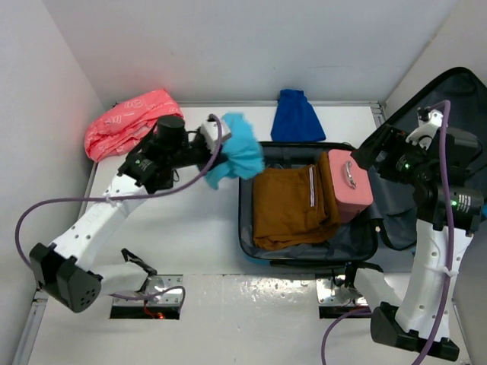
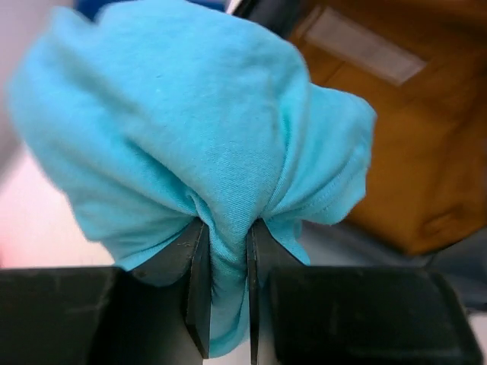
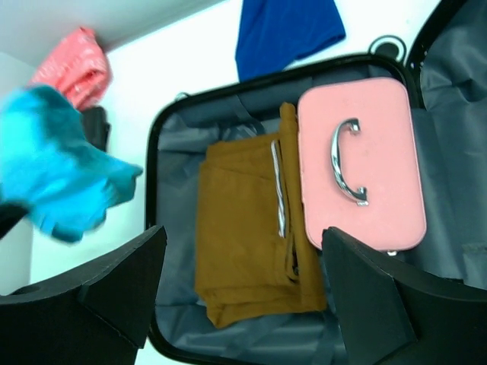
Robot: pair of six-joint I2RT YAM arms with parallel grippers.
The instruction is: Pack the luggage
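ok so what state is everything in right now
luggage, open, lid to the right
mustard garment, folded, in the luggage
pink case, closed, in the luggage
turquoise cloth, bunched, held off the table
left gripper, shut on the turquoise cloth
right gripper, open, empty
blue cloth, loose on the table
coral bag, crumpled on the table
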